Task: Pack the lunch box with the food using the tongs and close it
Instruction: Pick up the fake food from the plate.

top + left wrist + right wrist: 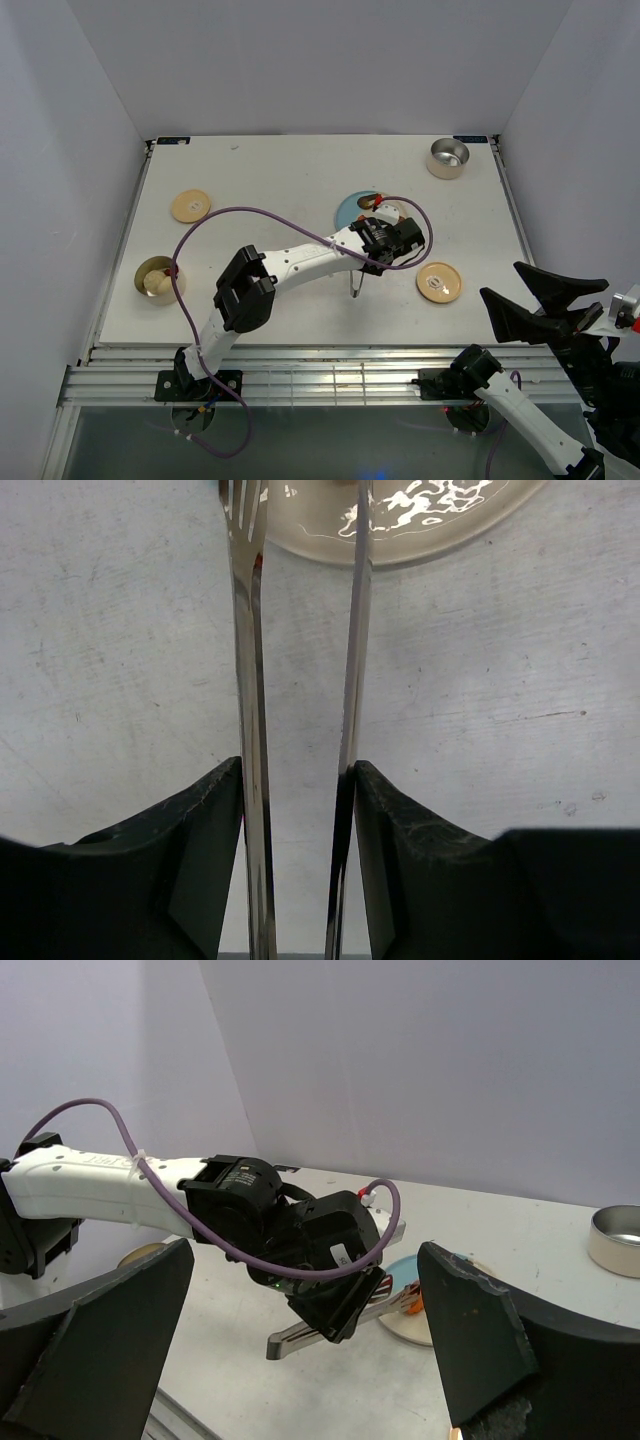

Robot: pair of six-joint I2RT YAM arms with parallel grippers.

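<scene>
My left gripper (385, 238) hangs over the near edge of the blue-and-white plate (352, 208), shut on the silver tongs (356, 288). In the left wrist view its fingers (400, 860) press both tong arms (250, 680), whose tips reach the plate rim (420, 540). From the right wrist view, the tongs (310, 1330) slant down toward an orange-red piece of food (413, 1304) on the plate (405, 1328). The round brass-coloured lunch box container (155, 280) at the left holds a pale lump. My right gripper (560, 300) stands wide open and empty at the near right (300, 1360).
A steel bowl (447, 157) stands at the far right corner, also in the right wrist view (615, 1240). One tan round lid (190, 205) lies at the far left and another (438, 282) near the right. White walls enclose the table on three sides.
</scene>
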